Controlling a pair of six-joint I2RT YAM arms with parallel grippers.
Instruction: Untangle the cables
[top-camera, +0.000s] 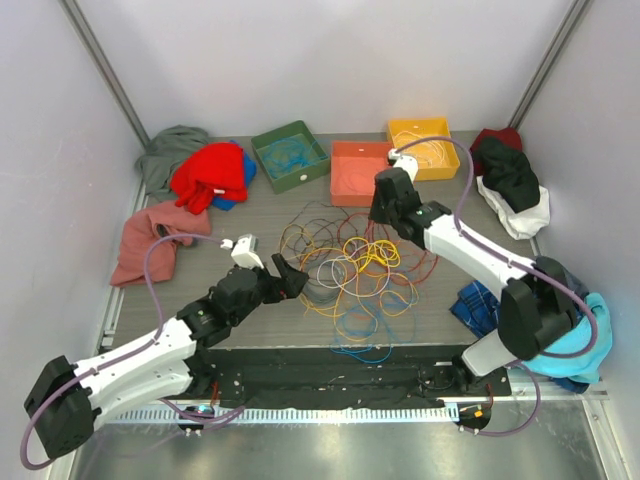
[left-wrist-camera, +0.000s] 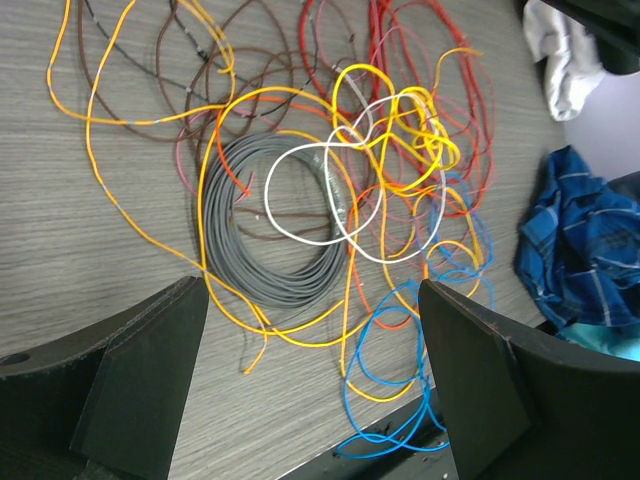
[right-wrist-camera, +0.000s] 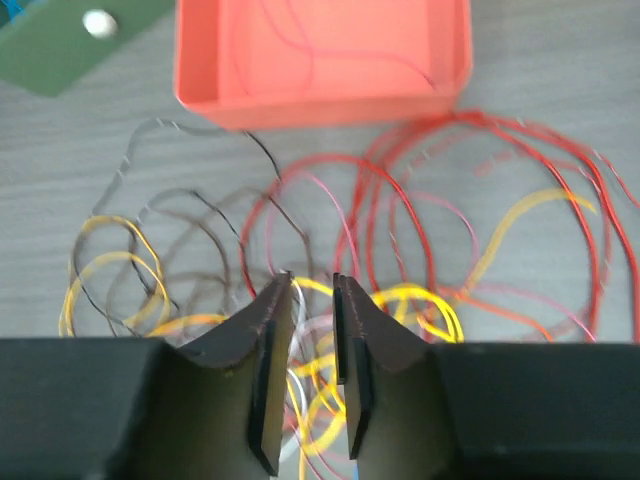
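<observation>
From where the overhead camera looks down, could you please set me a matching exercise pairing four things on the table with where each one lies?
Things:
1. grey cable coil
2. red garment
3. yellow tray
4. blue checked cloth

Places:
A. far side, towards the right
B. near side, at the right edge
C. far side, towards the left
D. centre, amid the other cables

Pairs: 1-D, 2-C, 3-A, 4-B

The cables (top-camera: 352, 266) lie on the table (top-camera: 262, 212) before the bins (top-camera: 350, 178).
</observation>
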